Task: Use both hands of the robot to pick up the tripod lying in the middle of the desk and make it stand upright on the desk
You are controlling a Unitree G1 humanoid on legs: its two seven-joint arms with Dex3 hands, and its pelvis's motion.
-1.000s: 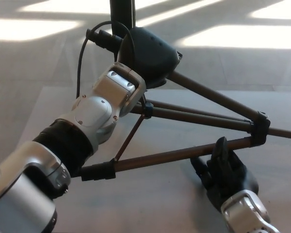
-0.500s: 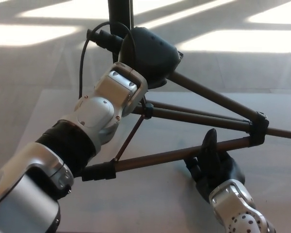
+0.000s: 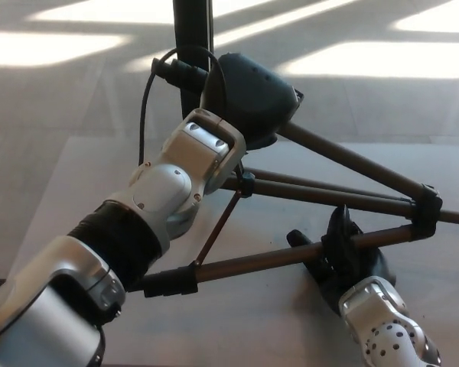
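The black tripod lies tilted over the grey desk (image 3: pixel 84 176). Its centre column (image 3: pixel 193 46) points to the right and its legs spread out to the left. One leg (image 3: pixel 344 157) runs to a clamp (image 3: pixel 427 206). My left hand (image 3: pixel 252 95) is shut on the far leg, near its foot end. My right hand (image 3: pixel 346 252) is at the nearest leg (image 3: pixel 252 264), with its fingers (image 3: pixel 340 228) curled over the tube and the thumb on the near side. A thin brace (image 3: pixel 218 229) links this leg to the middle collar.
Beyond the desk's far edge, the floor (image 3: pixel 382 61) shows bright sun patches. A black cable (image 3: pixel 147 115) loops from my left wrist up to the hand. My left forearm (image 3: pixel 130 229) covers the desk's near left part.
My left hand and the tripod hub have shifted a little to the right. My right hand has closed its fingers over the nearest leg.
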